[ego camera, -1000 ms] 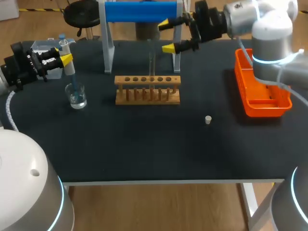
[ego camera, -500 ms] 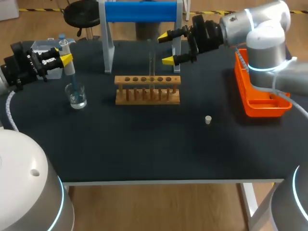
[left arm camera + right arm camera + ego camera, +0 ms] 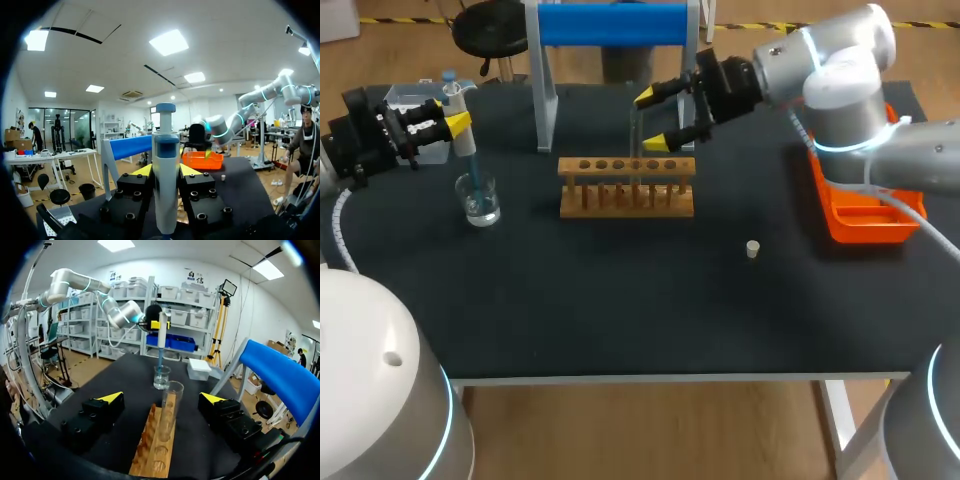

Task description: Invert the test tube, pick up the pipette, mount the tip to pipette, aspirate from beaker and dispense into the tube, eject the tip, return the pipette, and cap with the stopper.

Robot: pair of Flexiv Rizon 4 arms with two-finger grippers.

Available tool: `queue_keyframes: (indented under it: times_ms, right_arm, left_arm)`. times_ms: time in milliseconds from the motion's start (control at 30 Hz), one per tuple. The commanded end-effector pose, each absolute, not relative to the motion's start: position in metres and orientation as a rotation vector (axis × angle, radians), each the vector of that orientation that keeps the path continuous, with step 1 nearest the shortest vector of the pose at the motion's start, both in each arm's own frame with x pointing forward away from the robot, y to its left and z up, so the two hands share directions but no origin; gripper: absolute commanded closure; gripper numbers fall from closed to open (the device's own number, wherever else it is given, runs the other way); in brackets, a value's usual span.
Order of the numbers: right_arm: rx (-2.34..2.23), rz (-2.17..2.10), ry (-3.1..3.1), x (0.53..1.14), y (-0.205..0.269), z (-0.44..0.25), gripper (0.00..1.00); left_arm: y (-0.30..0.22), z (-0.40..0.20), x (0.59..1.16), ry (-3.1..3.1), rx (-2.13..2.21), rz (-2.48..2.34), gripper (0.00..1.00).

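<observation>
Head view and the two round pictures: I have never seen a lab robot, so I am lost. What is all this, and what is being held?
Two robot arms work at a black table. The head view looks down from above and behind them. Each round picture comes from a camera on one arm's wrist. The left hand is shut on a white and blue pipette, whose tip reaches down into a small clear glass beaker. The right hand is open around a clear glass test tube, which stands upright in a wooden rack. A small white stopper and an orange tray also sit on the table.
</observation>
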State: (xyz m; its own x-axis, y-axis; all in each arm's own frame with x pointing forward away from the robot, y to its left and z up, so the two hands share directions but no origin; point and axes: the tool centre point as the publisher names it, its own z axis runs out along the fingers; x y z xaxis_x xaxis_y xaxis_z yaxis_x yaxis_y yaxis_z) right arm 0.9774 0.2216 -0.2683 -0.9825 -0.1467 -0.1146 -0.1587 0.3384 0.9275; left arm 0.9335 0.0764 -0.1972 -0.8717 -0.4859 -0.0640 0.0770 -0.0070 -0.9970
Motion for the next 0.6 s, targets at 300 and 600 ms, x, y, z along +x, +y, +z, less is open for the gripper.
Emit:
queue_keyframes:
  times_ms: [300,600]
  right_arm:
    - [-0.194,1.645,2.591,0.978,0.241,-0.29,0.0]
    - [-0.12,1.603,2.592,0.978,0.247,-0.29,0.0]
  left_arm:
    - [0.078,-0.197,0.934,1.884,-0.419,-1.939,1.0]
    - [0.078,-0.197,0.934,1.884,-0.419,-1.939,1.0]
